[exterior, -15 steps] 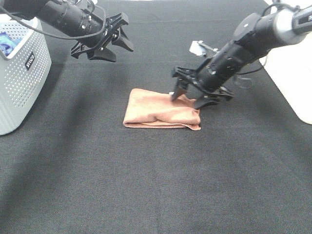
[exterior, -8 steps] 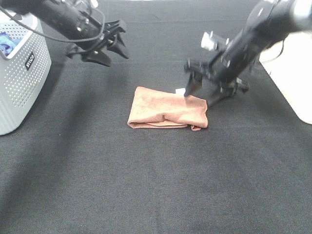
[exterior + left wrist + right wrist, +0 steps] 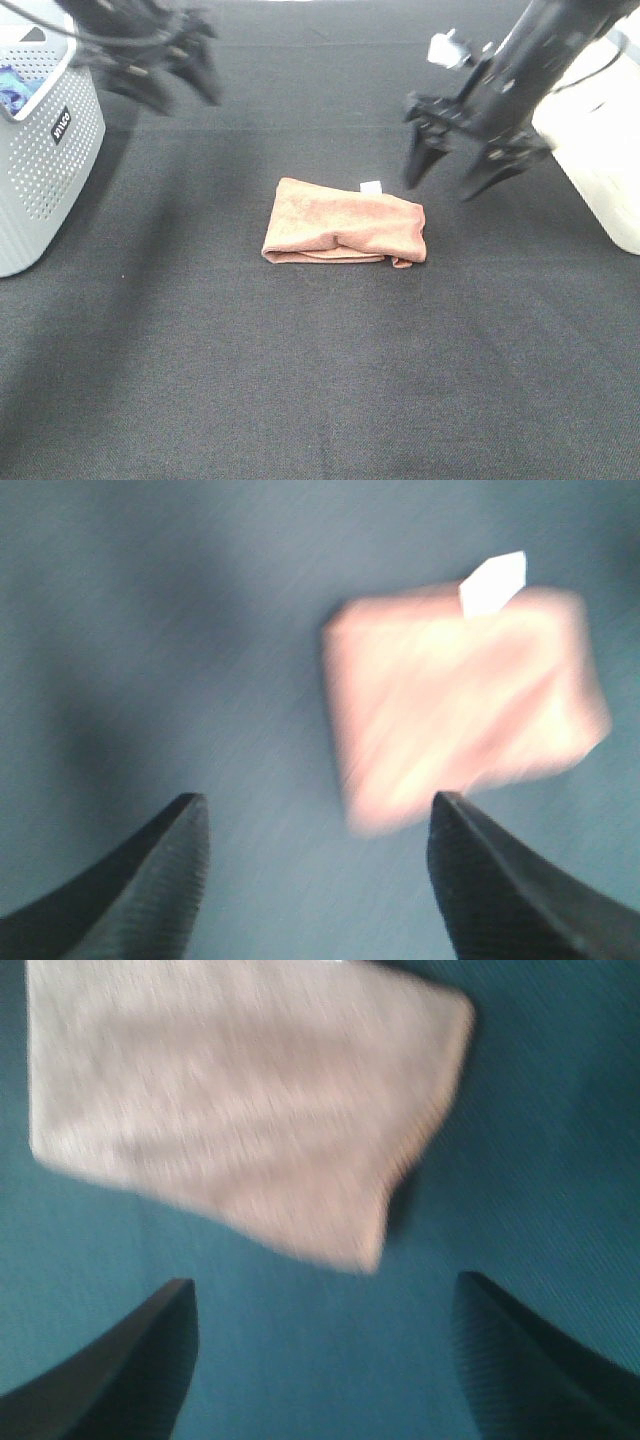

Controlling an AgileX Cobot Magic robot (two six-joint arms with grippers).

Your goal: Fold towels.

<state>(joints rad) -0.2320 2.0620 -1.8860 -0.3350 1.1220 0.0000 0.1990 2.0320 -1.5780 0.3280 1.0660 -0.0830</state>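
Observation:
The rust towel [image 3: 344, 224] lies folded into a flat rectangle in the middle of the black table, its small white tag [image 3: 370, 187] at the far edge. It shows blurred in the left wrist view [image 3: 460, 700] and the right wrist view [image 3: 240, 1100]. My right gripper [image 3: 452, 172] hangs open above the table just to the right of and behind the towel, holding nothing. Far back on the left, my left gripper [image 3: 178, 85] is open and blurred, well away from the towel, with nothing between its fingers.
A white perforated basket [image 3: 60, 150] stands at the left edge with a blue cloth [image 3: 18, 88] inside. A white container [image 3: 600, 150] sits at the right edge. Black table cloth [image 3: 320, 380] covers the whole surface.
My right gripper has let go of the towel's far right corner and lifted up and to the right. My left gripper has drawn back to the left. The towel now lies still.

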